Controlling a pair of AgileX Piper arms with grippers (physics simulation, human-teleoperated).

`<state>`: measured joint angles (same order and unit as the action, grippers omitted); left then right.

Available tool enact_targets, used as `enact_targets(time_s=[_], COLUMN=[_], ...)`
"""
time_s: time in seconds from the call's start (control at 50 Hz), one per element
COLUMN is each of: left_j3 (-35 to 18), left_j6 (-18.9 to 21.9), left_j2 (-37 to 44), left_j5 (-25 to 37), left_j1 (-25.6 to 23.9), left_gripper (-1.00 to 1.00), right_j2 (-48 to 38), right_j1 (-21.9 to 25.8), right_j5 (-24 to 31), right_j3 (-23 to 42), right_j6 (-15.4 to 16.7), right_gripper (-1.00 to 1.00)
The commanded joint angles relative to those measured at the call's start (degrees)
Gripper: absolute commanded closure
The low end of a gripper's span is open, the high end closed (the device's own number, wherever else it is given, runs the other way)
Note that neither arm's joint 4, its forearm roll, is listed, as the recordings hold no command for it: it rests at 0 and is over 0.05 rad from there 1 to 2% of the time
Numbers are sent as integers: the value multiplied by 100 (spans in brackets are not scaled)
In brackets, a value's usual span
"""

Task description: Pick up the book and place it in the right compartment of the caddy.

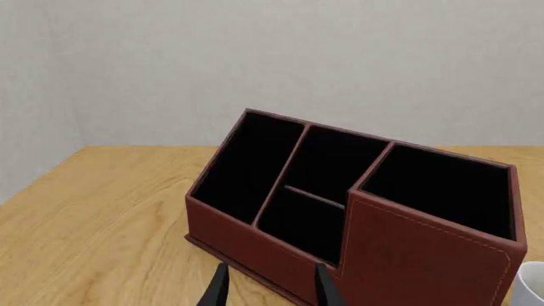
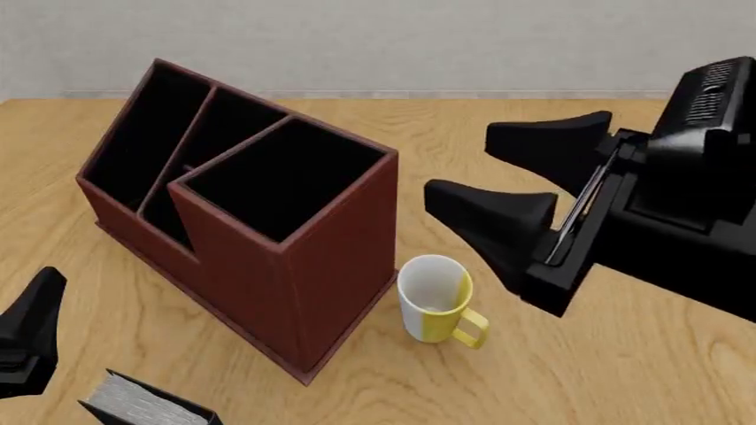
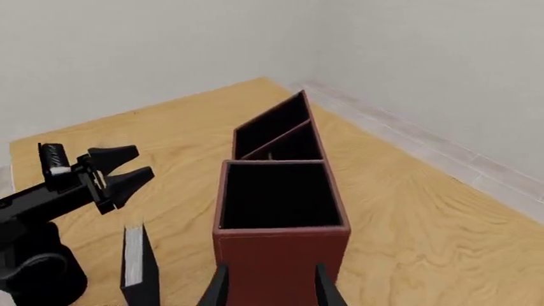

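Observation:
The book [image 2: 140, 403] is black with greyish page edges and stands at the table's near left edge, partly cut off; it also shows upright as the book [image 3: 139, 264] in the right wrist view. The reddish-brown caddy [image 2: 336, 257] sits left of centre, turned at an angle. Its right compartment [image 2: 283, 181] is black-lined and empty. My left gripper [image 3: 143, 163] is open, just left of the book, and holds nothing. My right gripper [image 2: 463, 164] hovers open above the table to the right of the caddy, fingers pointing toward it.
A white-and-yellow mug [image 2: 435, 299] stands close to the caddy's near right corner, under my right gripper. The caddy's two narrow slots [image 1: 281, 172] are empty. A pale wall [image 2: 378, 35] runs along the table's far edge.

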<state>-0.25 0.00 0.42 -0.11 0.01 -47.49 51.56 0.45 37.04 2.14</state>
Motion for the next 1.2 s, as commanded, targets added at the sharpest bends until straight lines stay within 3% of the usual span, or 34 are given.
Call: enact_targets(time_s=[0.02, 0.86, 1.2], left_j3=[0, 0, 0], left_j6=[0, 0, -1], left_j2=[-1, 0, 0], left_j5=[0, 0, 0], left_j1=[1, 0, 0], left_gripper=[-100, -100, -100], right_j2=[-499, -2451, -2686], right_j1=[468, 1877, 2221], right_j5=[-147, 1230, 1326], right_j3=[259, 2236, 2558], right_j6=[-51, -330, -345], right_gripper=[-100, -100, -100])
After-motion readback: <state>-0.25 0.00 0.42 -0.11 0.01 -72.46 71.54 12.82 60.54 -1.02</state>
